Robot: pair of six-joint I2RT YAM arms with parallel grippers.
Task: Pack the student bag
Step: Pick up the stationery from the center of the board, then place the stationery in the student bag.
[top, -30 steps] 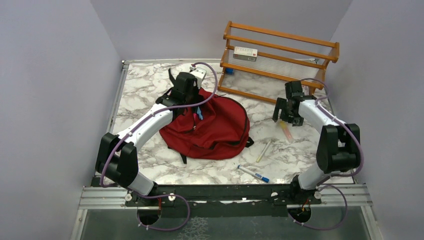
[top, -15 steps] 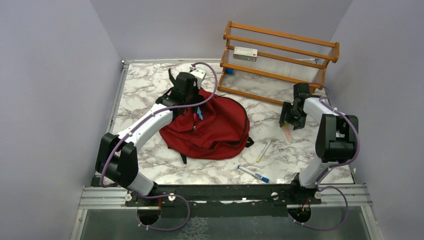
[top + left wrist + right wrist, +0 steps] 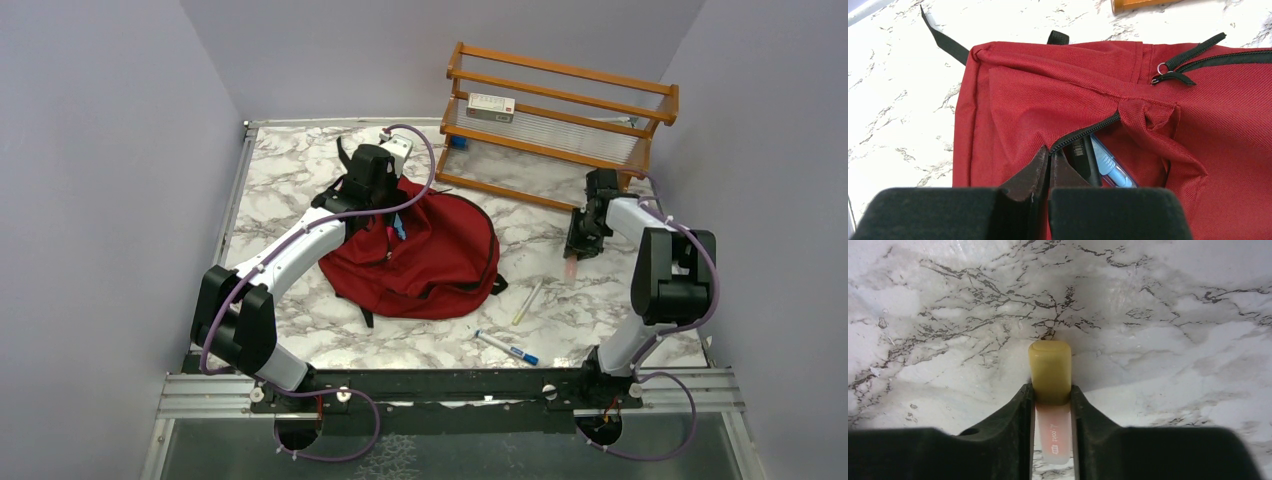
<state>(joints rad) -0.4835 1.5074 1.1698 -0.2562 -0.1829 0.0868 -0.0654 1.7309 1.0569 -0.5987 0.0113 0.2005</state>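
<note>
The student bag (image 3: 440, 255), dark red with black zippers, lies in the middle of the marble table. My left gripper (image 3: 378, 203) is shut on the fabric edge at the zipper of its open pocket (image 3: 1050, 152). A blue pen (image 3: 1110, 167) and a black item (image 3: 1085, 157) show inside that pocket. At the right, my right gripper (image 3: 577, 245) is down on the table. Its fingers press both sides of a pink highlighter (image 3: 1050, 372) at its yellow cap. The highlighter's pink end (image 3: 570, 268) sticks out toward the near side.
A wooden rack (image 3: 560, 110) stands at the back right with a small box (image 3: 490, 107) on its upper shelf. A pale pen (image 3: 528, 300) and a white-and-blue marker (image 3: 508, 349) lie on the table between the bag and the right arm.
My right gripper has dropped to the table and narrowed from wide open until its fingers pinch the highlighter. The left arm and the bag have not moved.
</note>
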